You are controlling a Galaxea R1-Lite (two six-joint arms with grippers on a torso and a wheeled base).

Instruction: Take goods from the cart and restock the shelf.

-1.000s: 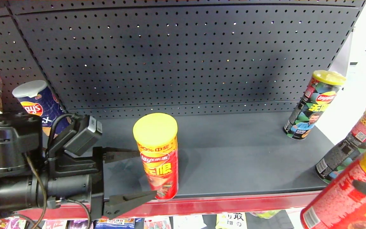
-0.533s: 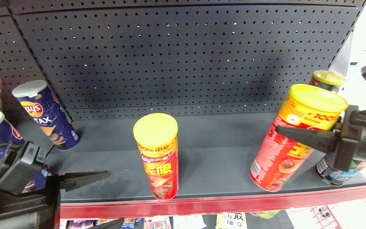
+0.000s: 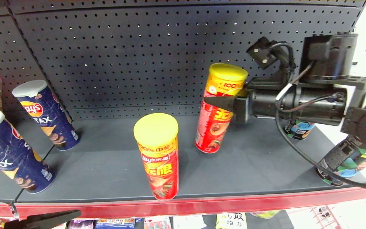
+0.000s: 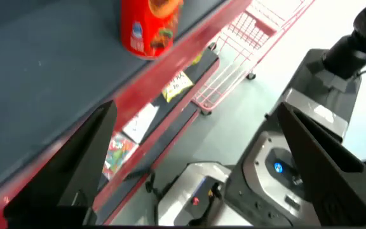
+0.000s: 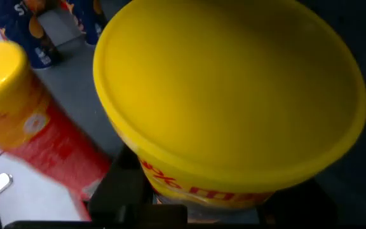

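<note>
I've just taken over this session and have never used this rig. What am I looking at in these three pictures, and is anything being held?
This is a two-armed robot restocking a shop shelf. The wide picture comes from a camera on its head, facing the dark shelf. The other two come from a camera on each wrist.

The right end effector is closed on a tilted red can, whose base is at or just above the shelf, towards the back. The right wrist picture looks down on that can's yellow lid.

The left end effector is open and empty, low by the shelf's red front edge.

Standing on the shelf are another red can at the front, two blue cans on the left and two dark, green-patterned cans on the right.
</note>
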